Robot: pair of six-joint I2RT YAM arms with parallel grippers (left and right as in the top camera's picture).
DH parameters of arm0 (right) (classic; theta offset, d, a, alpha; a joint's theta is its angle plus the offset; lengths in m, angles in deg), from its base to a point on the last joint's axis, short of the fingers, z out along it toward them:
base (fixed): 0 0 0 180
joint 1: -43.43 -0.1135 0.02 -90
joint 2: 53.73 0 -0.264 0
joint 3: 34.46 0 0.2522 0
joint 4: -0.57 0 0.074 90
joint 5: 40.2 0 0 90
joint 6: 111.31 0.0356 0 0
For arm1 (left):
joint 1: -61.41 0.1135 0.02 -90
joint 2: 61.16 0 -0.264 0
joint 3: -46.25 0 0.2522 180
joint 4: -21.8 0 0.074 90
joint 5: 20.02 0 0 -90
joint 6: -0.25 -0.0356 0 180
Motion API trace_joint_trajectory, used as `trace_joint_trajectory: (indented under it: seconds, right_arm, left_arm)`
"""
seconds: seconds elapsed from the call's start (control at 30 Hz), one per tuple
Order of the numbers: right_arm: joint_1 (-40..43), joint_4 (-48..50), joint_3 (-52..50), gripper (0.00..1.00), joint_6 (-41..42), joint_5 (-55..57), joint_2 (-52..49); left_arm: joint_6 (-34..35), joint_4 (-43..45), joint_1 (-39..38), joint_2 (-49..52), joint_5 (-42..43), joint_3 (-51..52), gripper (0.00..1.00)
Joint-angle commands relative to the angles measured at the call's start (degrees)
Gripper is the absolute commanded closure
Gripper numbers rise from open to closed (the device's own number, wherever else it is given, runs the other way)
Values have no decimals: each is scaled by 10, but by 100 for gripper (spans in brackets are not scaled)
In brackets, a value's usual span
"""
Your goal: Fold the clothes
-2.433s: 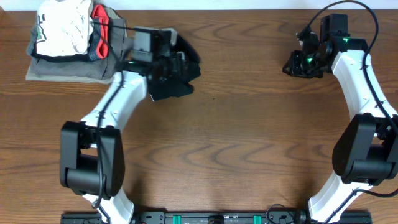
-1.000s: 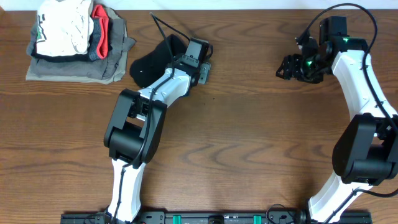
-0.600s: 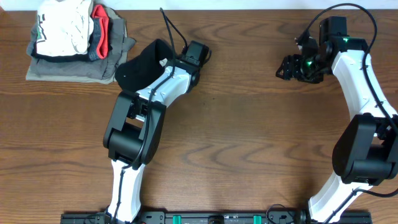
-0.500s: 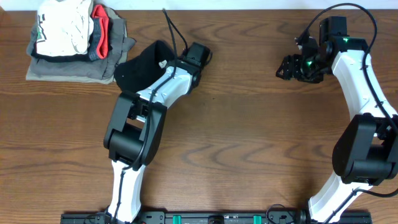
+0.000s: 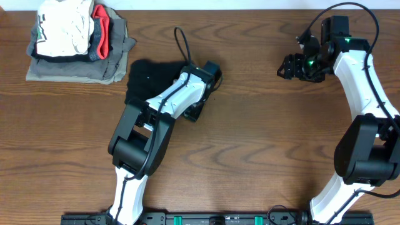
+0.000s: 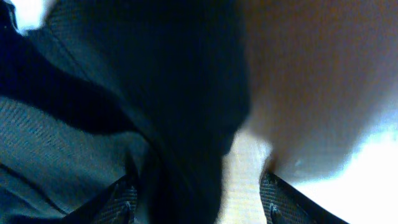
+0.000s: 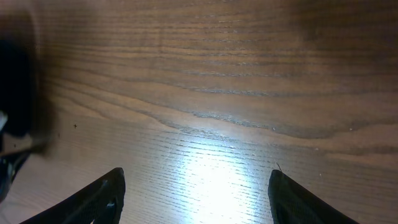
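Far edge of the table [image 5: 250, 156] along the top of the overhead view. Broad bare wood across the middle and the near side, between the two arms. At the far left corner, close to that edge, a pile of folded clothes [image 5: 75, 47]. Just beside the pile on its right, a black T-shirt [image 5: 147, 78] bunched on the wood; touching the pile or not, cannot tell.

At the left gripper [image 6: 198, 202], fingertips standing apart, black fabric hanging between them and lying against the left one, a pale strip of table showing beside the right one. Clamped or merely draped: cannot tell. At the right gripper [image 7: 196, 198], fingers spread wide over bare wood near the far right, nothing between them, well apart from the shirt.

Right part of the shirt covered by the left arm [image 5: 169, 100]. Left wrist view blurred and mostly filled with dark cloth. Dark shape [image 7: 15, 93] at the left edge of the right wrist view cut off, not identifiable.
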Motion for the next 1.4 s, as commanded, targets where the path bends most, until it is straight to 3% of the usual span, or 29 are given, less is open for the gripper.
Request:
trace_joint_trajectory:
  seconds: [0.0, 0.13, 0.17, 0.47, 0.87, 1.13, 1.23, 1.27, 1.37]
  right_arm:
    - [7, 0, 9, 28, -9, 2, 16]
    - [6, 0, 9, 28, -9, 2, 16]
    - [6, 1, 9, 28, -9, 2, 16]
    - [6, -2, 9, 26, -9, 2, 16]
    - [6, -7, 9, 25, -9, 2, 16]
    - [6, -7, 9, 25, -9, 2, 16]
    - [6, -7, 9, 25, -9, 2, 16]
    - [6, -7, 9, 25, -9, 2, 16]
    - [6, -7, 9, 25, -9, 2, 16]
  left_arm:
    - [46, -32, 5, -3, 66, 12, 35]
    - [46, -40, 12, -4, 63, 11, 35]
    - [41, -36, 12, -5, 59, 7, 30]
    - [-52, -5, -3, -25, 42, -52, 27]
    - [-71, 91, 4, -24, 42, -10, 27]
    - [-108, 108, 17, -21, 34, 14, 27]
    - [-107, 117, 21, -21, -3, 19, 39]
    - [-108, 123, 22, -21, -12, 19, 55]
    - [-110, 148, 24, -21, -29, 19, 86]
